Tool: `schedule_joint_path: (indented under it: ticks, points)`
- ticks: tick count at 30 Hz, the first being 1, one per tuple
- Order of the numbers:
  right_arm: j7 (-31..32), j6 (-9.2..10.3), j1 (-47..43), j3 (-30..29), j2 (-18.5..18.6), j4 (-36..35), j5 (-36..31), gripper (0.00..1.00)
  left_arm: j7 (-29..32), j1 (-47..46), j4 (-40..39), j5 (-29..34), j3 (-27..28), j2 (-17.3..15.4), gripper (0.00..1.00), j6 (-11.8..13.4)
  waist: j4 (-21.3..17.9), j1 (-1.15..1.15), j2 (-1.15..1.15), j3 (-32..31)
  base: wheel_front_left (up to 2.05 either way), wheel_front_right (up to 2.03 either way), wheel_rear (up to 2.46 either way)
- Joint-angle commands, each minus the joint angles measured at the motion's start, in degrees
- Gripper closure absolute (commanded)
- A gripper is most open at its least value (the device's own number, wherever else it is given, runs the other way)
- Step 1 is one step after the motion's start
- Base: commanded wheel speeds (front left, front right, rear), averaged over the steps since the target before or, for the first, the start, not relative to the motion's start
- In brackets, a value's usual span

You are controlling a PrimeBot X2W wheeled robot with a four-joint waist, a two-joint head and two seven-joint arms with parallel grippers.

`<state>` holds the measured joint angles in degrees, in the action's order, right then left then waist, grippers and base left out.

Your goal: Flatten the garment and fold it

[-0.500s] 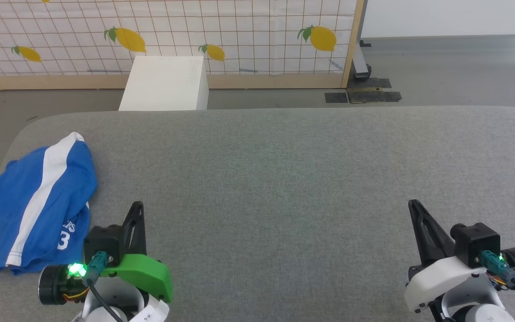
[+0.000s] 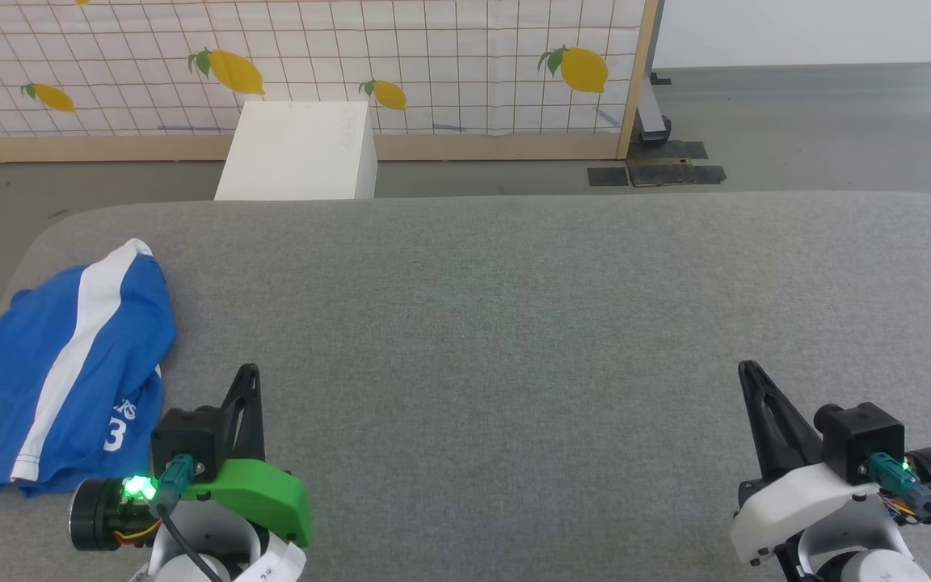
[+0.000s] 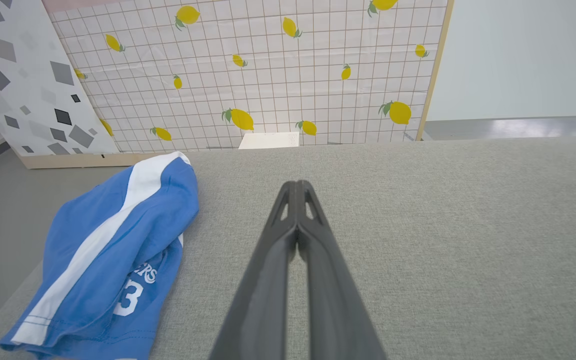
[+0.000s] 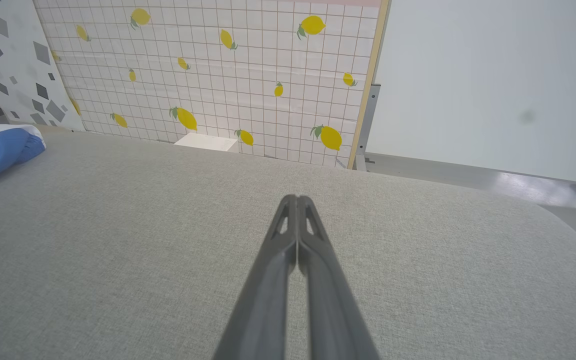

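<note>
Near tabletop's (image 2: 514, 307) left edge, open shut, empty left claw (image 2: 249, 378) and right claw (image 2: 748, 373), pinch garment (image 2: 69, 364) hem, drag centerward.

The blue shorts (image 3: 138, 220) lie bunched and folded over themselves, so the lettering above the white "3" (image 3: 127, 304) shows only its end, "ERS". The right wrist view's left edge cuts them off. Faint marks on the white box (image 2: 296, 149) are too small to read.

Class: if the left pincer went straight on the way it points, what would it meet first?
Probably nothing soon: the left pincer points out across the grey table; the garment lies off to its left. Height is unclear.
</note>
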<state>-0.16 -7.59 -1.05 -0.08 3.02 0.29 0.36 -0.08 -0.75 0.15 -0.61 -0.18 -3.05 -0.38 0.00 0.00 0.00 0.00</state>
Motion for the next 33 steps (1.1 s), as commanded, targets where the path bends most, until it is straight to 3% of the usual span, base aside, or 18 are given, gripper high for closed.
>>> schedule_joint_path:
  ticks: [1, 15, 16, 33]
  points:
    - [0.2, 0.1, 1.1, 0.1, -0.1, -0.3, -0.4, 1.0, 0.1, 0.7, -0.1, 0.6, 0.2, 0.2, 1.0, 0.4, 0.0, 0.0, 0.0, 0.0, 0.0, 0.0, 0.0]
    - [0.2, 0.1, 1.1, 0.1, -0.1, -0.3, -0.4, 1.0, 0.1, 0.7, -0.1, 0.6, 0.2, 0.2, 1.0, 0.4, 0.0, 0.0, 0.0, 0.0, 0.0, 0.0, 0.0]
    - [0.0, 0.0, 0.0, 0.0, 0.0, 0.0, 0.0, 0.0, 0.0, 0.0, 0.0, 0.0, 0.0, 0.0, 0.0, 0.0, 0.0, 0.0, 0.0, 0.0, 0.0, 0.0, 0.0]
    - [-1.3, 0.01, -0.1, -0.5, 0.0, 0.6, 0.7, 0.0, -1.5, -0.9, 1.7, -1.4, -1.9, 0.0, 0.0, 0.8, 0.3, 0.0, 0.0, -0.3, 0.0, 0.0, 0.0]
